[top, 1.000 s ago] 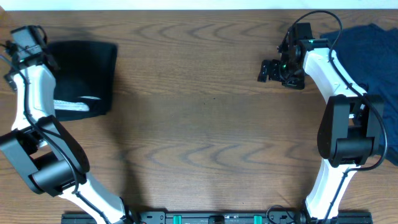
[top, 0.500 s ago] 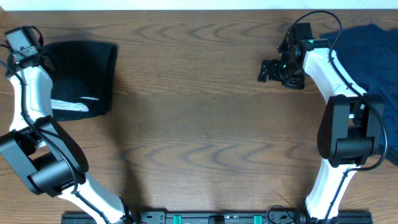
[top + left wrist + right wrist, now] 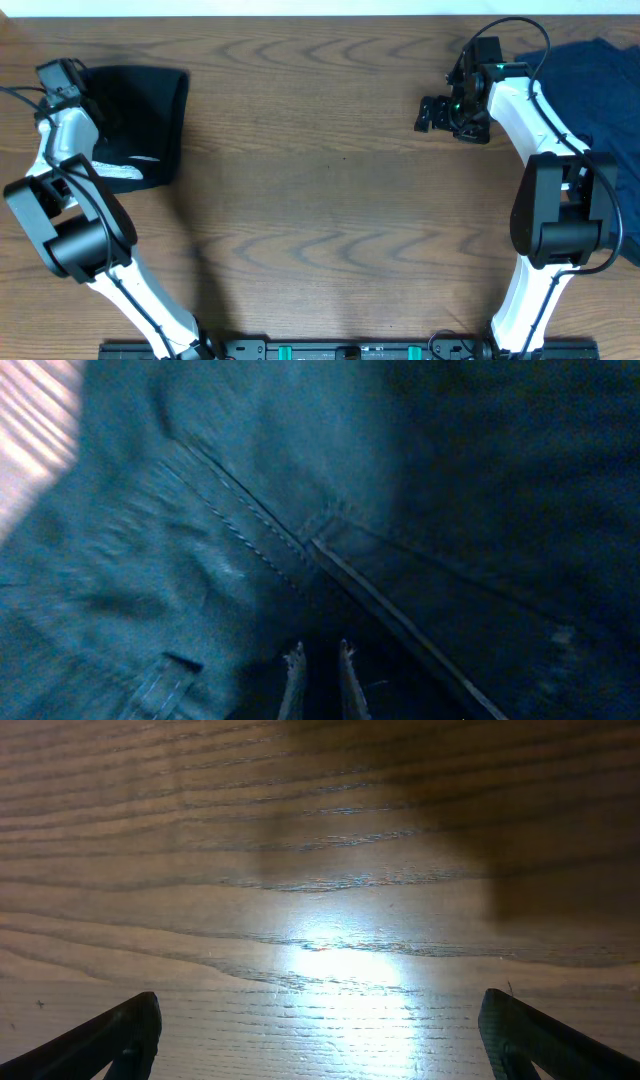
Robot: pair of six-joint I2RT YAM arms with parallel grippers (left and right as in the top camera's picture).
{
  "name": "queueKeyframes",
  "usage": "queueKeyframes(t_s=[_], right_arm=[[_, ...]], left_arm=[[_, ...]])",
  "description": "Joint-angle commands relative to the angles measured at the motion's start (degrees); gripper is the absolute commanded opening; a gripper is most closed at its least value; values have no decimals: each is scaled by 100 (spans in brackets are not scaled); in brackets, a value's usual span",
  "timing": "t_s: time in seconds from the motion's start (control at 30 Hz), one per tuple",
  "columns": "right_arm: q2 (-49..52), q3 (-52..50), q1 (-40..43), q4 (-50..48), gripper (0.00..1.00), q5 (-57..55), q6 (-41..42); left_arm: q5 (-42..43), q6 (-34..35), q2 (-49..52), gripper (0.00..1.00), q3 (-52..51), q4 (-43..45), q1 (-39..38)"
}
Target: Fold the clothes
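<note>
- The black garment [image 3: 140,110] lies as a folded-looking block on the bench [image 3: 320,210]. A pale strip [image 3: 120,168] shows along its near edge, so an inner face is turned outward there.
- The left hand [image 3: 320,670] is at the black garment's left edge. Its tips stand only a narrow gap apart and press down into the dark cloth, beside a stitched seam [image 3: 250,530]. It looks closed on a fold of that cloth, probably so the edge can be lifted and carried over the rest.
- The right hand [image 3: 320,1020] is well apart from the black garment, across the bare wood. It is spread wide, holds nothing, and faces only the bench, so it looks parked clear of the left arm's work.
- A navy garment [image 3: 600,80] lies loose and unfolded, farther again from the black garment and beyond the right arm. It appears to be waiting its turn, within that arm's reach.
</note>
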State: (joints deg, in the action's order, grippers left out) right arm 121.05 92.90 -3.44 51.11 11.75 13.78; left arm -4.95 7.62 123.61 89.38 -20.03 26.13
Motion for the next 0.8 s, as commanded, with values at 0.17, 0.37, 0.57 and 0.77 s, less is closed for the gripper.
queueKeyframes(t_s=[0.17,0.37,0.57,0.77], right_arm=[[-138,74,-33,-9,99,-39,-57],[-138,74,-33,-11,99,-39,-57],[-138,74,-33,-11,99,-39,-57],[-138,74,-33,-11,99,-39,-57]], left_arm=[[1191,66,144,6,17,-435,-24],[1250,61,144,6,17,-695,-149],[1246,-50,144,6,17,-734,-474],[1248,-46,144,6,17,-809,-765]])
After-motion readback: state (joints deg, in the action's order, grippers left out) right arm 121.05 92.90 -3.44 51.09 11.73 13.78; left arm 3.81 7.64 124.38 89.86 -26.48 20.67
